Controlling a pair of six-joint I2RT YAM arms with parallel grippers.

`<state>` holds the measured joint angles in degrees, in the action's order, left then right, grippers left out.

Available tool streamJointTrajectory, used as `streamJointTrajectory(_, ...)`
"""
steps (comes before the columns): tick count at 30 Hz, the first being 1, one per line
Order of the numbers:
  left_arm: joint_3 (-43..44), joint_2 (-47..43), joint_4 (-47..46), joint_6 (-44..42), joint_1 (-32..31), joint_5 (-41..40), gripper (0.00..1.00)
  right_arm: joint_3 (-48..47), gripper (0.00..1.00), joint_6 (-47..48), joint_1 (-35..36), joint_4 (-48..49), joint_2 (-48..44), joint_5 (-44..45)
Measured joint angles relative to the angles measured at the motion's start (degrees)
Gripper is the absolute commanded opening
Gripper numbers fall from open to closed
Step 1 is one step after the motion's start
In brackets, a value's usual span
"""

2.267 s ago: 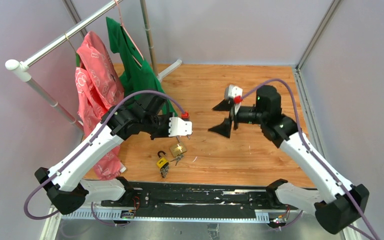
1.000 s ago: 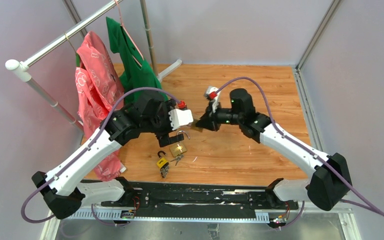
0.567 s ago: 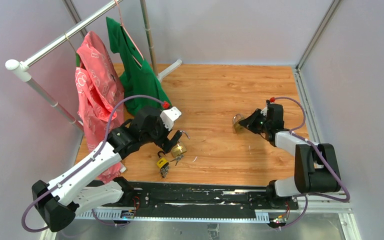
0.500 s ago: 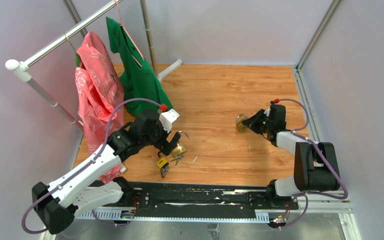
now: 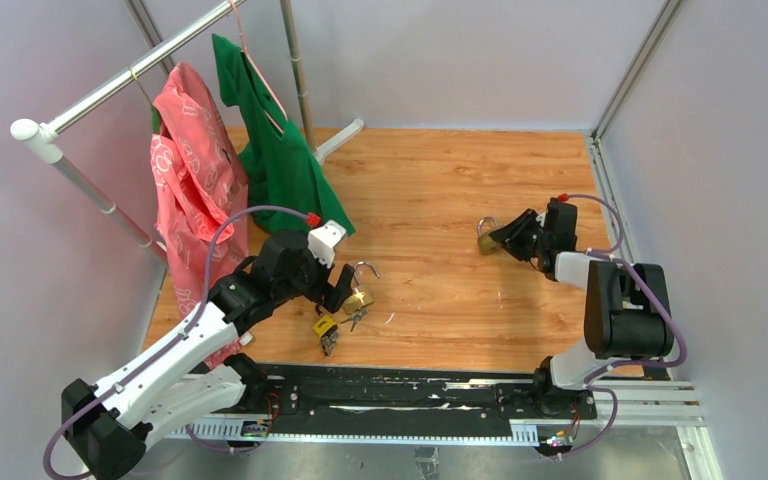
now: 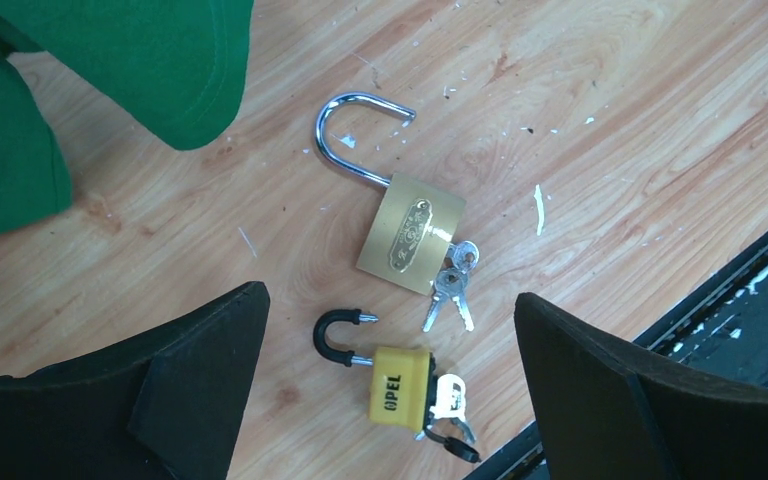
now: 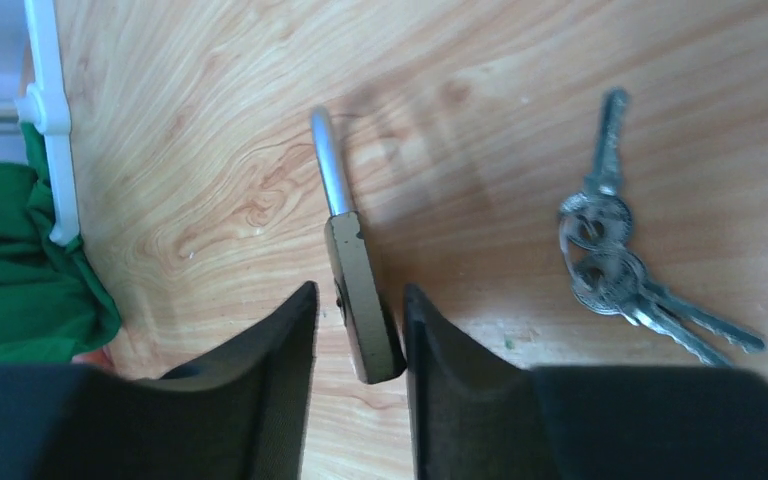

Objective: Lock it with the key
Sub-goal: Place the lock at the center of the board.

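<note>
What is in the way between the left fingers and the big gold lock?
Nothing visible. The left fingers hang open over the gold lock, with only air between. The yellow lock lies beside it, not on it.

The tabletop (image 5: 430, 190) is orange-brown woodgrain flecked with white. The brass padlock (image 6: 410, 234) is gold with an embossed scroll and a silver shackle — its keys (image 6: 450, 285) silver too. The small padlock (image 6: 398, 385) is yellow, black-lettered, black-shackled. The green shirt (image 5: 280, 170) is plain; the pink shirt (image 5: 195, 150) bears pale flowers.
</note>
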<state>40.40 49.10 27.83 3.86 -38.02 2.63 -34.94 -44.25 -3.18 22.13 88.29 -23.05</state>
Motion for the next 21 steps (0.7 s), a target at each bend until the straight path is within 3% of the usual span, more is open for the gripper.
streamJointTrajectory(4, 0.0, 0.0, 0.0, -3.0, 0.0, 0.0, 0.96, -0.3, 0.53, 1.5, -0.5, -4.3, 0.0, 0.9)
streamJointTrajectory(10, 1.2, 3.1, 1.7, -10.3, 0.0, 3.3, 0.96, -1.8, 0.58, 5.1, -0.7, -12.4, -2.8, 2.3)
streamJointTrajectory(14, 4.0, 8.3, 4.1, -19.0, 0.0, 7.8, 1.00, -4.2, 0.72, 9.1, -0.6, -18.0, -8.6, 5.3)
streamJointTrajectory(21, 6.9, 24.3, 6.1, -34.2, 0.0, 8.4, 1.00, -9.6, 0.75, 18.5, 4.5, -26.6, -20.8, 11.6)
